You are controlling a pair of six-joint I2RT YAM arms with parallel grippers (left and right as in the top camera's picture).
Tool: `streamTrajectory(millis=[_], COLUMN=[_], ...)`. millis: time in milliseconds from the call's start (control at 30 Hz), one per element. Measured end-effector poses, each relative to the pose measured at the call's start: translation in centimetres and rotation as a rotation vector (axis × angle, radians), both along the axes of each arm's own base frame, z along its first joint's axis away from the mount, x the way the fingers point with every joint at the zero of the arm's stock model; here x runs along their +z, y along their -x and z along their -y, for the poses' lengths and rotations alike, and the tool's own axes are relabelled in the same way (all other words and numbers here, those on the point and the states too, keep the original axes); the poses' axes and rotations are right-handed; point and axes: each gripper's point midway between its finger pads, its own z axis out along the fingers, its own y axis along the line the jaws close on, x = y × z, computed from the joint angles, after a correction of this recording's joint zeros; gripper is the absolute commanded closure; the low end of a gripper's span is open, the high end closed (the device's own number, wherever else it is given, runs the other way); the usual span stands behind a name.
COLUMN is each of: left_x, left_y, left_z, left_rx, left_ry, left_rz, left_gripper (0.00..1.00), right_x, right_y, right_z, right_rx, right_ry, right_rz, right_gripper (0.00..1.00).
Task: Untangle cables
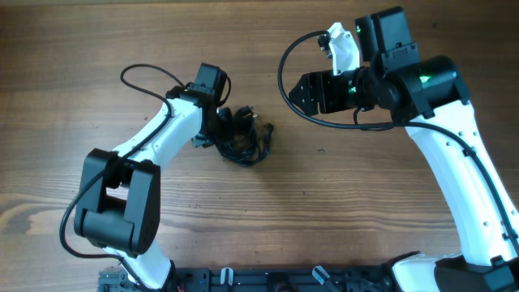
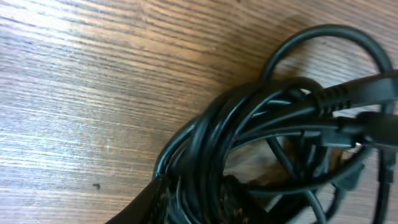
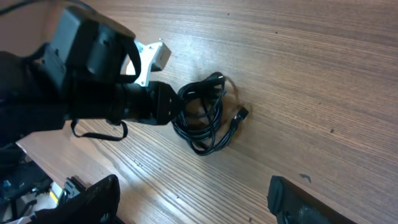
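In the left wrist view, the cables [image 2: 249, 143] are lying as one tight bundle, filling the centre and right of the frame and resting on the table [image 2: 81, 81]. The left gripper [image 1: 220, 123] is sitting directly against the left edge of the cables. Two dark textured fingers are showing at the bottom edge, with strands crossing just above them. Whether these jaws are closing on any strand cannot be told from the views.

Further out, in the overhead view, the cables are occupying the frame centre. Their longer axis is running from upper left to lower right. A plug end [image 3: 240, 114] is projecting from the side facing away from the left gripper.

Farthest out, the right gripper [image 3: 193, 190] is hovering well apart from the cables, toward the upper right of the overhead frame. Its jaws are standing wide open and are holding nothing. From these jaws, the cables are lying to the left and lower in that frame.

Judgement: the left arm is the nearer one and is probably acting as the anchor. The coming move is likely depending on the right jaws crossing to the projecting plug end. Untangling is looking barely begun.
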Motion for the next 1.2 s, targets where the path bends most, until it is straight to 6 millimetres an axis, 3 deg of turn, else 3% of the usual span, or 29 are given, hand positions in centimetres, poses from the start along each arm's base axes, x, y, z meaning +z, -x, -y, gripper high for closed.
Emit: streamTrajectory(millis=[133,300,533,600,667,767,967,1133,1200], left_x=[-0.6,-0.7,-0.3,0.4,0.6,0.4,-0.4,-1.2,-1.6], left_y=[-0.5,-0.4,1.0,1.4,1.4,3.1,1.8,1.9,2.7], left_z=[0.5,0.7,0.3,0.2,0.1,-1.0,-1.2,-1.2,-1.4], left_rx=[0.000,0.005,0.020,0.040,0.057,0.115,0.164,0.172,0.178], left_ry=[0.036,0.047,0.027,0.026,0.029,-0.026,-0.029,-0.013,-0.017], left_rz=[0.036,0.033,-0.038,-0.049,-0.050,-0.120,-0.054,-0.032,-0.045], left_gripper=[0.71,0.84,0.66,0.57,0.58,0.61,0.65,0.79,0.80], right_x=[0.0,0.0,0.1,-0.5,-1.3,-2.3,-2.3,-2.3,-2.3], right_y=[0.0,0.0,-0.3,-0.5,-0.8,-1.1,-1.1,-1.2,-1.2], right_z=[0.0,0.0,-0.1,-0.2,-0.3,-0.4,-0.4,-0.4,-0.4], right_rx=[0.000,0.000,0.000,0.000,0.000,-0.002,-0.002,-0.011,-0.015], right_ry=[0.000,0.000,-0.004,0.001,0.009,0.018,0.018,0.015,0.013], right_rz=[0.000,0.000,0.011,-0.004,-0.025,-0.054,-0.056,-0.061,-0.061], right_gripper=[0.22,0.20,0.18,0.18,0.18,0.18,0.18,0.18,0.18])
